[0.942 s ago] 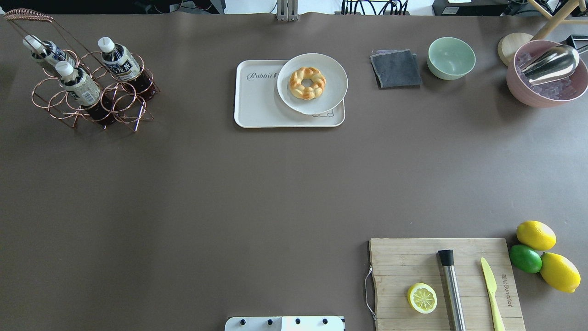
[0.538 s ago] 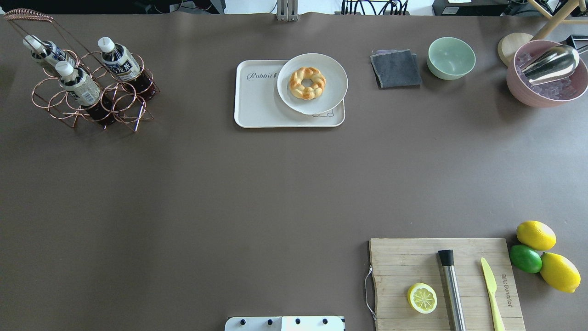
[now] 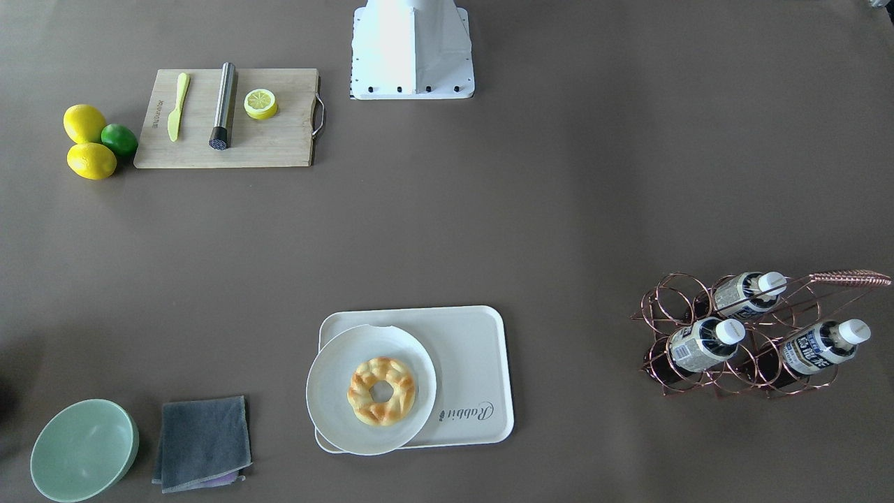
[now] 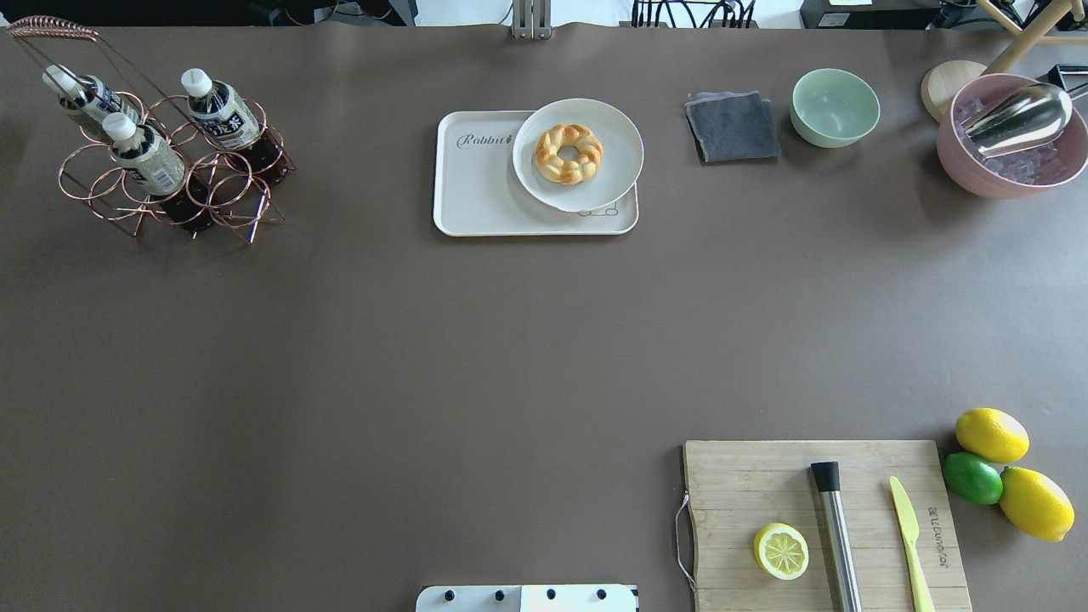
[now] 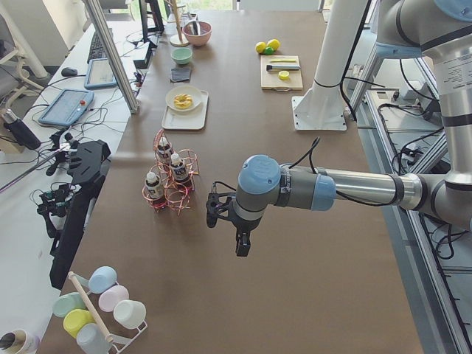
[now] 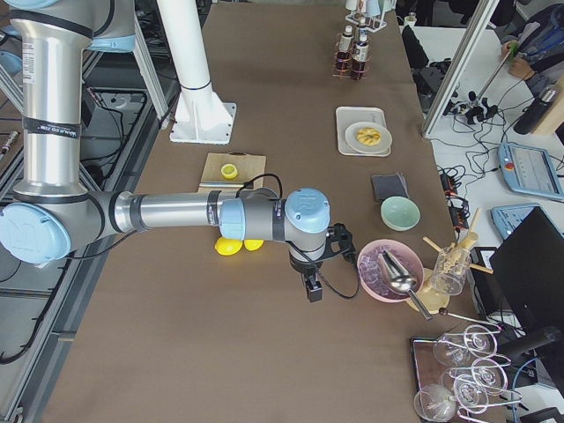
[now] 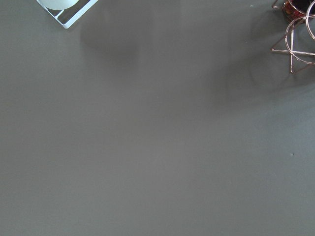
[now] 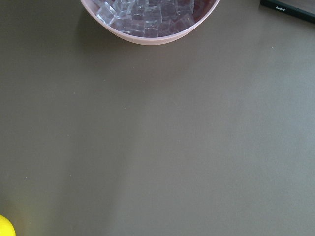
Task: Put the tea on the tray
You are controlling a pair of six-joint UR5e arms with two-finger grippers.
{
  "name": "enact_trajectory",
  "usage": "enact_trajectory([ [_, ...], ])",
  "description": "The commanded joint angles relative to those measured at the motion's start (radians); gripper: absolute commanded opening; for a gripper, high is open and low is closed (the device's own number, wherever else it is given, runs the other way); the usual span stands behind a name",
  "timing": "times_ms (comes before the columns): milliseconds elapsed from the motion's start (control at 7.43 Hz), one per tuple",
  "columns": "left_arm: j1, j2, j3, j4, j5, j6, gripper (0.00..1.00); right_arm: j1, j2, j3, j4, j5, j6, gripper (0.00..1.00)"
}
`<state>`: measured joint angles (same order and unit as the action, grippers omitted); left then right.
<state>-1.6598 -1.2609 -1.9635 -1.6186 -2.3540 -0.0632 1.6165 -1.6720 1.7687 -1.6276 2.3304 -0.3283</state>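
Note:
Three tea bottles [image 4: 219, 109] with white caps stand upright in a copper wire rack [image 4: 246, 212] at the far left of the table; they also show in the front view [image 3: 702, 342]. The cream tray [image 4: 480, 191] with "Rabbit" script lies at the far middle, and a round white plate [image 4: 616, 149] with a braided doughnut [image 4: 568, 153] covers its right part. My left gripper [image 5: 241, 247] hangs over bare table, on the side of the rack away from the tray. My right gripper [image 6: 313, 289] hangs near the pink bowl. Both show only in side views, and both are open.
A grey cloth [image 4: 733, 126], a green bowl [image 4: 835, 106] and a pink bowl of ice with a metal scoop [image 4: 1011, 136] stand at the far right. A cutting board [image 4: 731, 484] with a lemon half, muddler and knife, and lemons and a lime [image 4: 973, 478], lie near right.

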Motion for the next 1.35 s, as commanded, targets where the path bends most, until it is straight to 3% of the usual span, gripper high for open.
enact_trajectory([
  [0,0.000,0.000,-0.002,0.000,-0.001,0.000,0.98,0.002,0.000,0.000,0.000,0.001,0.000,1.00],
  [269,0.005,-0.014,-0.037,-0.009,-0.095,-0.013,0.98,0.000,0.005,0.006,0.000,0.003,0.003,1.00],
  [538,0.099,-0.038,-0.055,-0.216,-0.099,-0.291,0.98,0.000,0.008,0.014,0.000,0.007,0.023,1.00],
  [673,0.154,-0.047,-0.049,-0.298,-0.091,-0.331,0.98,-0.003,0.009,0.014,0.002,0.007,0.037,1.00],
  [807,0.179,-0.104,-0.046,-0.309,-0.071,-0.331,0.98,-0.006,0.009,0.012,0.000,0.006,0.037,1.00],
  [942,0.249,-0.159,-0.048,-0.310,0.024,-0.351,0.98,-0.006,0.009,0.012,0.000,0.006,0.037,1.00],
  [1211,0.375,-0.278,-0.025,-0.310,0.116,-0.578,0.97,-0.006,0.005,0.011,0.000,0.012,0.037,1.00],
])
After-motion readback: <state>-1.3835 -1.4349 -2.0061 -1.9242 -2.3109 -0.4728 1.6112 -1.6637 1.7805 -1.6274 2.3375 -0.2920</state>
